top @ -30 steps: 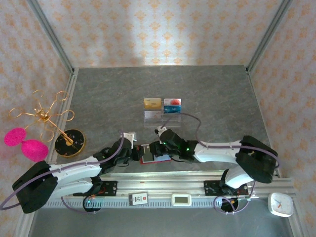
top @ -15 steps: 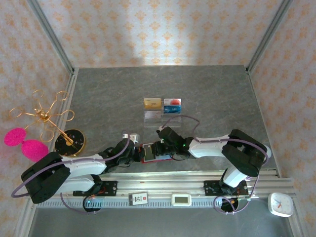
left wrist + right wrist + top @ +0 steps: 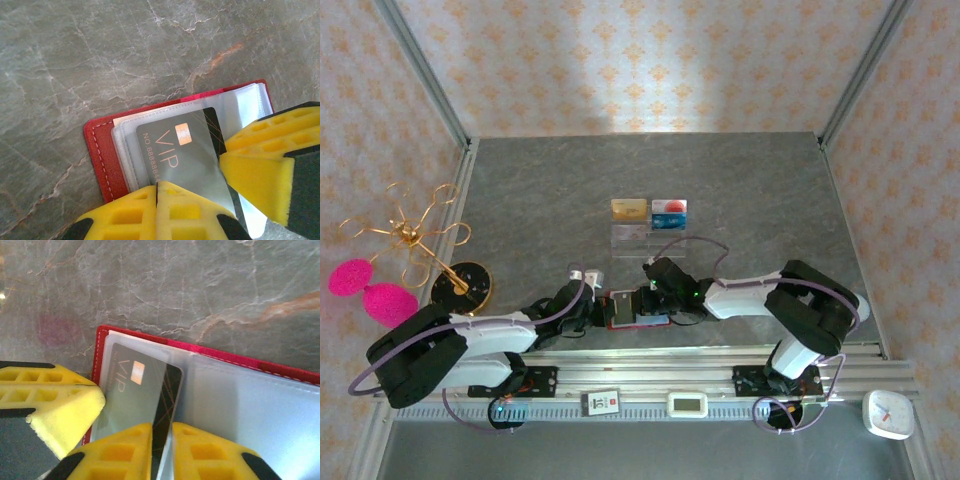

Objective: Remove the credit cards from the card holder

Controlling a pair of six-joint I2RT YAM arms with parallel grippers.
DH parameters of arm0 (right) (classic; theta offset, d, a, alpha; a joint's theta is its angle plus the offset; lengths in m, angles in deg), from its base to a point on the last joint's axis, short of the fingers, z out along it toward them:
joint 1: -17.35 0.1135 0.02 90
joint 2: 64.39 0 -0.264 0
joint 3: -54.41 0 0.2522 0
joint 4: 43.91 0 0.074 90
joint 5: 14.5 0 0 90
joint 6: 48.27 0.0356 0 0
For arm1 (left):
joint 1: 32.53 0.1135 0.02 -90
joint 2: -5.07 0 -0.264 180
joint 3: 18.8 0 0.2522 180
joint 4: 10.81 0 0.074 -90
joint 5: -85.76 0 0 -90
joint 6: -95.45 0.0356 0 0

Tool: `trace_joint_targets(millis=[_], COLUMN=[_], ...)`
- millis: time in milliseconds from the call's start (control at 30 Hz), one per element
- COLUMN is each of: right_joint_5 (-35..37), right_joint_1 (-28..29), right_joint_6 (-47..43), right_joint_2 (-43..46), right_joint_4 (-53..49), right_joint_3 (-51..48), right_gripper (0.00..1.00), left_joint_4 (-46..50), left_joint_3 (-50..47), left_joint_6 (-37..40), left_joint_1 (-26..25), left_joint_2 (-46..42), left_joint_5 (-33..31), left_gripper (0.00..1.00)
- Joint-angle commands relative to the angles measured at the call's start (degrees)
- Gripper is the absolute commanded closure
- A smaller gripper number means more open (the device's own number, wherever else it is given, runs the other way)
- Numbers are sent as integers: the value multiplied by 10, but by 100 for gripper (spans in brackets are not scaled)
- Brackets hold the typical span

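From above, the card holder [image 3: 638, 322] lies open near the front edge of the table [image 3: 750, 180], a small dark red booklet with the left gripper [image 3: 597, 308] on its left and the right gripper [image 3: 653, 300] on its right. The tabletop is grey and marbled, closed in by walls of pale patterned wallpaper [image 3: 650, 60]. Behind the holder a clear stand [image 3: 648, 233] carries two cards, a gold card [image 3: 629, 209] and a blue, white and red card [image 3: 669, 212]. At the far left are one gold wire ornament [image 3: 415, 235] and two pink balls [image 3: 370, 290].

In the left wrist view the holder's stitched red cover [image 3: 100, 155] frames clear sleeves [image 3: 245, 105]. One dark credit card [image 3: 185, 160] marked VIP with a gold chip lies among them. The left gripper [image 3: 156, 195] has its yellow pads pressed together at the holder's near edge; whether they pinch a sleeve is hard to tell.

In the right wrist view the right gripper [image 3: 161, 445] is still slightly open over the dark edge of the credit card [image 3: 132, 390], which sits at the left end of the holder [image 3: 240, 362].
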Motion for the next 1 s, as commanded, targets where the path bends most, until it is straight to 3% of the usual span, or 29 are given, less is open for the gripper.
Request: trace_joint_targets(millis=[0,100,333,533,700,967], right_joint_5=[-23,-13,47,22,19,10], right_joint_1=[1,1,-16,-15,-15,-15], right_joint_6=[-1,3,16,17,14,15], right_joint_2=[-13,-6,54,38,34,36], right_joint_4=[16,13,-18,5,13,20], right_joint_3=[-8,-12,-58,-60,-58,-62], right_gripper=[88,100,100,100,100,100], left_joint_4=[41,49,80,88,62,56], left_joint_3=[-2,0,0,40,69,50], left_joint_6=[12,13,24,34,36,23], left_joint_1=[3,3,15,11,-22,-22], left_joint_2=[25,21,-24,-60,2,64], left_joint_5=[18,16,1,1,3,-6], left_gripper=[100,100,100,100,100,100])
